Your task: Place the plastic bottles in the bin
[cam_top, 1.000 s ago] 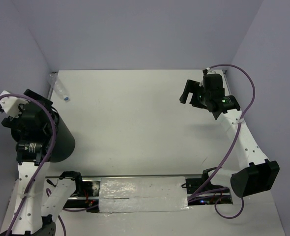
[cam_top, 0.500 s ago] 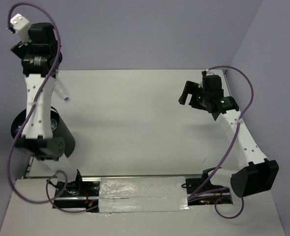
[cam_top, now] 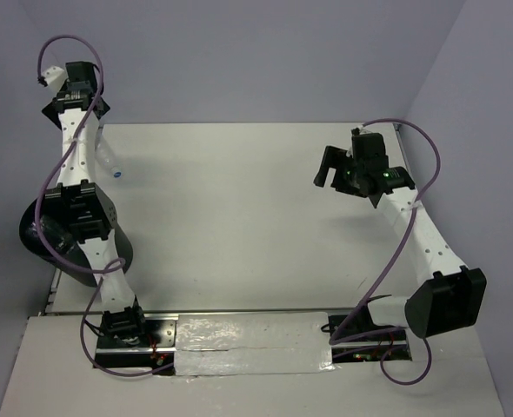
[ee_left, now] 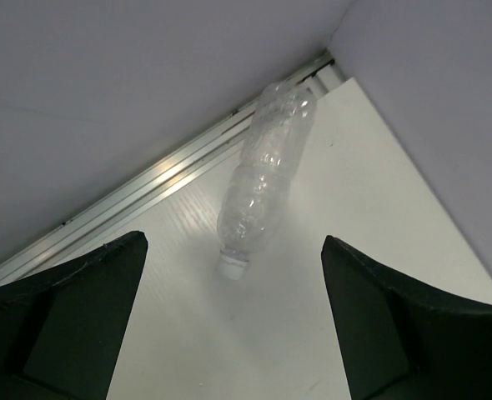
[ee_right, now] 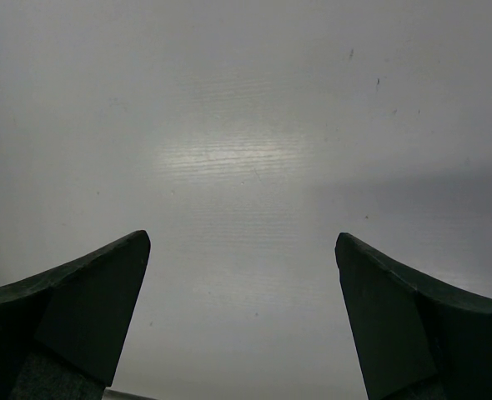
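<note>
A clear crinkled plastic bottle point(ee_left: 264, 171) lies on the white table in the far left corner, its white cap point(ee_left: 232, 266) pointing toward me. From above, only its cap end point(cam_top: 111, 165) peeks out beside my left arm. My left gripper point(ee_left: 233, 242) hovers over it, open, with one dark finger point(ee_left: 79, 308) on each side of the bottle and apart from it. The black bin point(cam_top: 32, 239) stands at the table's left edge, partly behind my left arm. My right gripper point(cam_top: 330, 169) hangs open above the right part of the table point(ee_right: 246, 150), with nothing between its fingers.
Grey-violet walls close the table on the left, back and right. A metal rail point(ee_left: 146, 182) runs along the table edge just beyond the bottle. The arms' bases and a taped strip point(cam_top: 252, 343) sit at the near edge.
My left arm has swung away from over the bin and stretched out to the far left corner, above the bottle. The right arm has barely shifted.
</note>
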You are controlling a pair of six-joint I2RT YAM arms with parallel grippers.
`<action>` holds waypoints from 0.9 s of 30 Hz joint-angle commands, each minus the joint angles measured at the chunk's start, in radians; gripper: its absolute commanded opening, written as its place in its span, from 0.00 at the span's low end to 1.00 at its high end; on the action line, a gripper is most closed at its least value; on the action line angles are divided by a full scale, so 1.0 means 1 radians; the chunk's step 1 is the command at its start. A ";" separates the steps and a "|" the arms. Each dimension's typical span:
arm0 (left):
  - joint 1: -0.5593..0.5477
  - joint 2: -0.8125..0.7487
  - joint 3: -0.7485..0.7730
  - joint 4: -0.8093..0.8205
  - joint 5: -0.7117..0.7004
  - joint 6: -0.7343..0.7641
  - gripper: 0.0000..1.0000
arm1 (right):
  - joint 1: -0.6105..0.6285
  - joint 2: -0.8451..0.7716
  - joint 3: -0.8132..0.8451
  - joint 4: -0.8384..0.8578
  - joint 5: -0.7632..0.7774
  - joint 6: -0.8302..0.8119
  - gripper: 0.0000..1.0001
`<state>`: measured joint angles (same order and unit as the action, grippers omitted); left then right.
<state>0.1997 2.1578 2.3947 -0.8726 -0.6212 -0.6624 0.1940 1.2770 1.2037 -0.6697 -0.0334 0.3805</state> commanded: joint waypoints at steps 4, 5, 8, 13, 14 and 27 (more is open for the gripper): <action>-0.014 0.063 -0.063 0.047 -0.018 0.029 0.99 | 0.009 0.051 0.000 0.044 0.001 -0.012 1.00; -0.014 0.083 -0.063 0.047 -0.021 0.036 0.99 | 0.010 0.058 -0.001 0.044 0.000 -0.012 1.00; -0.013 0.119 -0.069 0.047 -0.038 0.040 0.99 | 0.012 0.065 -0.012 0.047 0.012 -0.015 1.00; -0.008 0.169 -0.083 0.050 -0.055 0.056 0.99 | 0.015 0.068 -0.021 0.048 0.021 -0.015 1.00; -0.008 0.184 -0.088 0.049 -0.063 0.063 0.99 | 0.015 0.068 -0.023 0.051 0.027 -0.014 1.00; 0.000 0.220 -0.161 0.086 -0.035 0.064 0.99 | 0.015 0.090 -0.035 0.070 0.027 -0.002 1.00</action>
<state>0.1905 2.3615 2.2425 -0.8173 -0.6556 -0.6037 0.1993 1.3605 1.1656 -0.6361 -0.0147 0.3767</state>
